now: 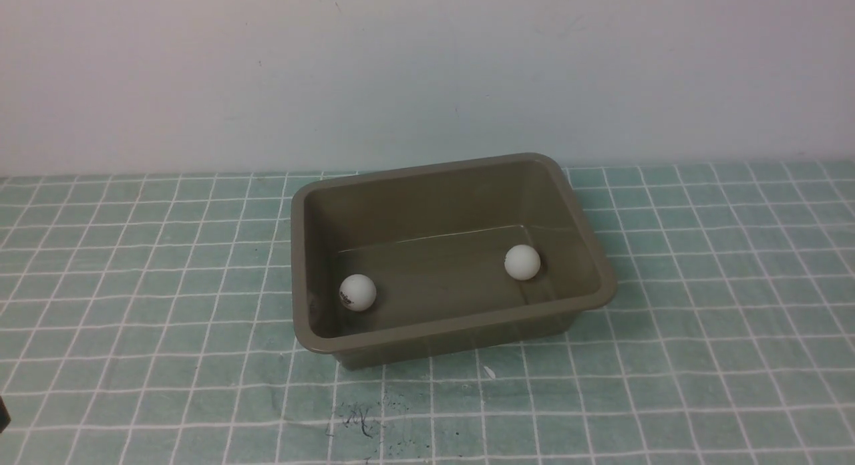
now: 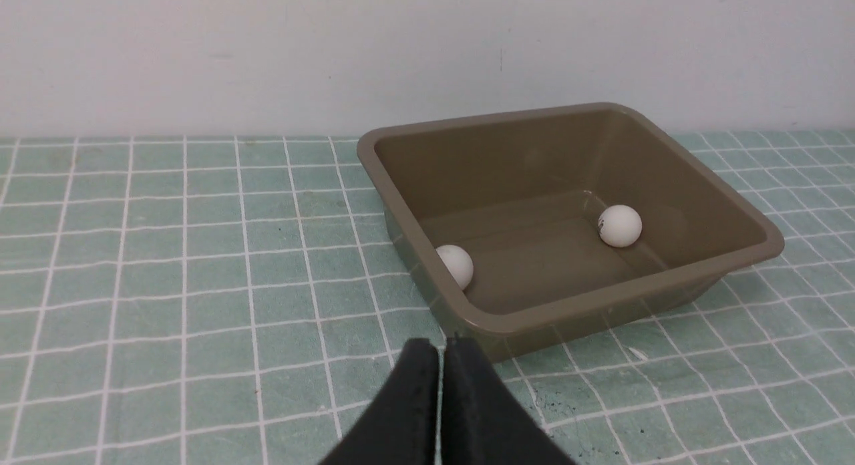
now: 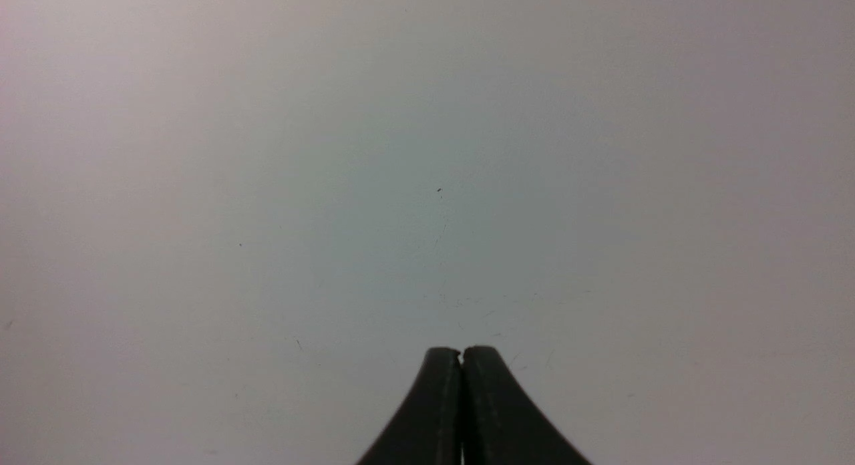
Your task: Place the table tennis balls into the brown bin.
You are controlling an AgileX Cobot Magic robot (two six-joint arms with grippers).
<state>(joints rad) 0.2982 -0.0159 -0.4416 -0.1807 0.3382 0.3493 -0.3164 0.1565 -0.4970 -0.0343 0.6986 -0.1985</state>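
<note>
The brown bin (image 1: 427, 204), a glossy olive-toned plastic rectangular tub with rounded corners and a rolled rim, stands open side up on the bench (image 1: 133, 284). The bench is covered by a green cloth with a white grid. The bin's long axis runs left to right across the front view, skewed so that its right end lies farther from the robot, nearer the pale wall (image 1: 427, 71).

Both table tennis balls, small matte white spheres, lie on the bin's floor, well apart along that axis. The left ball (image 1: 357, 292) sits against the left end wall towards the near corner and shows a dark printed mark on its left side. The right ball (image 1: 522, 262) rests near the right end, closer to the far wall.

The left tool (image 2: 441, 348), two black fingers pressed together with nothing between them, is on the robot's side of the bin's near corner. The right tool (image 3: 461, 353) is likewise closed and empty, and only a blank pale surface shows beyond it.
</note>
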